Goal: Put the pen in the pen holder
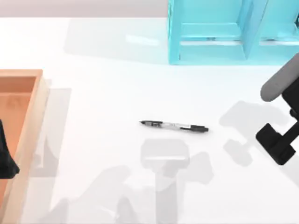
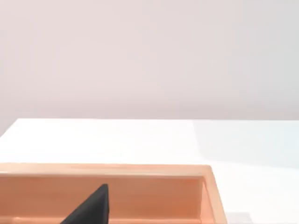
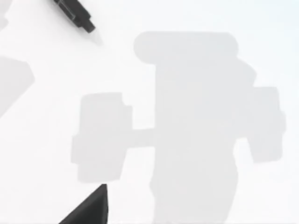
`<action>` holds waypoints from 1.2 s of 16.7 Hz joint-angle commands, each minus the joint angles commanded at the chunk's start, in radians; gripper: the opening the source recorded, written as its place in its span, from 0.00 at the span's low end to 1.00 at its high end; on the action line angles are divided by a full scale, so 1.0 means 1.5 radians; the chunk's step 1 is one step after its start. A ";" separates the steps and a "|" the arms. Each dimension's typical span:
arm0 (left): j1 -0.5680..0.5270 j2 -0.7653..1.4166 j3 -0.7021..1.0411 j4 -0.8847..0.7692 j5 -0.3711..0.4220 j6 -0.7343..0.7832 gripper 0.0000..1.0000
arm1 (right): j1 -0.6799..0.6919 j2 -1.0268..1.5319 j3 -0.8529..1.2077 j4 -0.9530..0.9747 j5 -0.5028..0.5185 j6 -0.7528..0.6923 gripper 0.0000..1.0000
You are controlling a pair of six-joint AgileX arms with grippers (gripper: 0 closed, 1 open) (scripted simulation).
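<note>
Lying flat on the white table (image 1: pixel 103 56), the pen (image 1: pixel 174 125) sits near the middle of the top view, its length running left to right, pointed tip toward the left and black clip end toward the right, touched by nothing. Nearest the viewer's edge are only arm shadows falling across the bare surface. The right gripper (image 1: pixel 276 143) hangs at the right edge, well apart from the pen and a little nearer than it; its wrist view looks down on the tabletop with the pen's black end (image 3: pixel 74 13) at one corner, which suggests the arm is poised for an approach, not yet over its target. Whether its fingers are open or closed I cannot tell, and it holds nothing that shows. The left gripper (image 1: pixel 5 156) is parked at the left edge over a wooden tray (image 1: pixel 29 122), with the tray's far wall (image 2: pixel 117 170) in its wrist view; its fingers' state I cannot tell either. Farther back, at the far right of the table, stands a light blue rack (image 1: pixel 212 44) with upright dividers, likely the holder. Since the pen lies closer to the right arm and the rack is on that side, the right arm looks the natural one to fetch it. The pick has not begun.
</note>
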 joint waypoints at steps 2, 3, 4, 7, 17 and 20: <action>0.000 0.000 0.000 0.000 0.000 0.000 1.00 | 0.041 0.122 0.096 -0.055 0.015 -0.041 1.00; 0.000 0.000 0.000 0.000 0.000 0.000 1.00 | 0.061 0.181 0.143 -0.081 0.022 -0.061 1.00; 0.000 0.000 0.000 0.000 0.000 0.000 1.00 | 0.080 0.237 0.191 -0.106 0.029 -0.080 1.00; 0.000 0.000 0.000 0.000 0.000 0.000 1.00 | 0.132 0.390 0.326 -0.171 0.051 -0.131 1.00; 0.000 0.000 0.000 0.000 0.000 0.000 1.00 | 0.213 0.613 0.565 -0.256 0.088 -0.207 1.00; 0.000 0.000 0.000 0.000 0.000 0.000 1.00 | 0.213 0.613 0.565 -0.256 0.088 -0.207 1.00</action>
